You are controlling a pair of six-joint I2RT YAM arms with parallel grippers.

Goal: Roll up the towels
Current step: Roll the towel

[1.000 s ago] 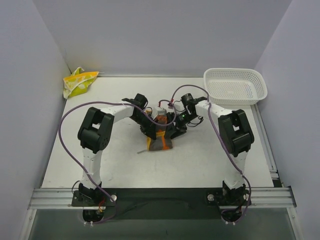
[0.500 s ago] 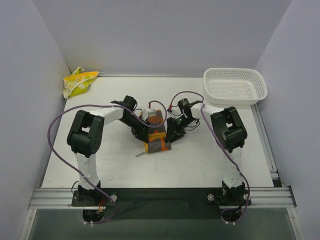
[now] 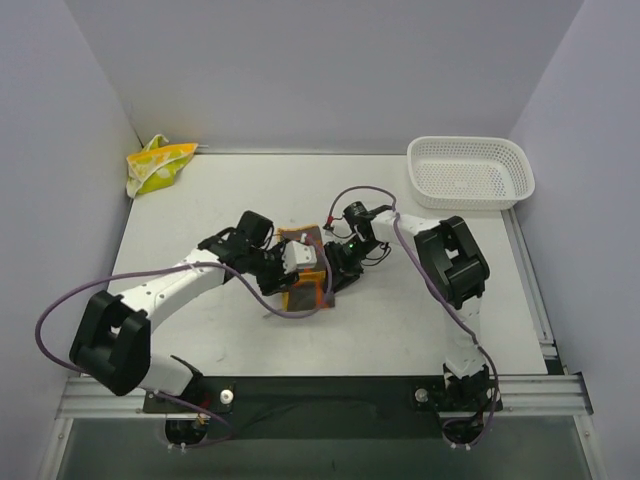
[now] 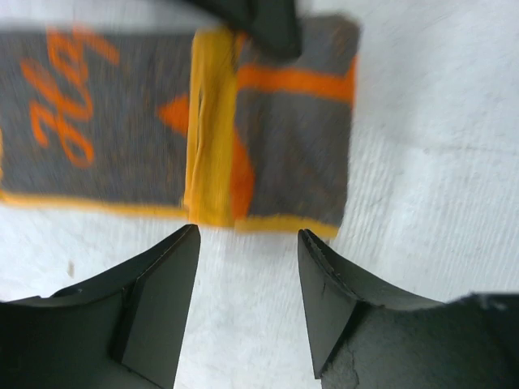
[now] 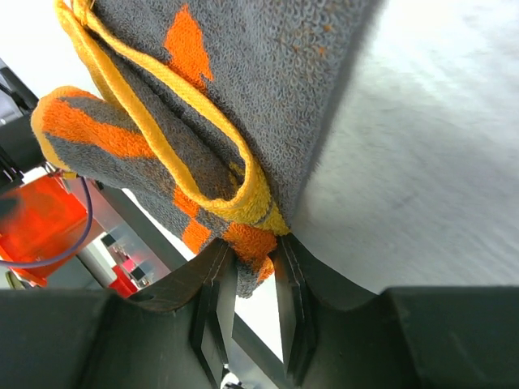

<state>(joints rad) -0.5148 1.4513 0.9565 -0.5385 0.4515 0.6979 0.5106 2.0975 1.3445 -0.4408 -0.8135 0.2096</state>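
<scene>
The orange and grey towel (image 3: 308,292) lies partly folded in the middle of the table, between both grippers. In the left wrist view the orange and grey towel (image 4: 268,146) shows a folded flap with a yellow hem, just beyond my left gripper (image 4: 247,237), which stands open over bare table. My left gripper (image 3: 285,272) sits at the towel's left side. My right gripper (image 5: 255,253) is shut on a bunched orange edge of the towel (image 5: 243,97), part of which is lifted off the table. My right gripper (image 3: 333,270) is at the towel's right side. The yellow-green towel (image 3: 158,165) lies crumpled in the far left corner.
A white mesh basket (image 3: 470,172) stands at the far right corner. Purple cables loop off both arms. Walls close in the table on the left, back and right.
My left gripper has opened, let go of the towel and drawn back as the left arm rose. My right gripper has closed on the towel's edge.
</scene>
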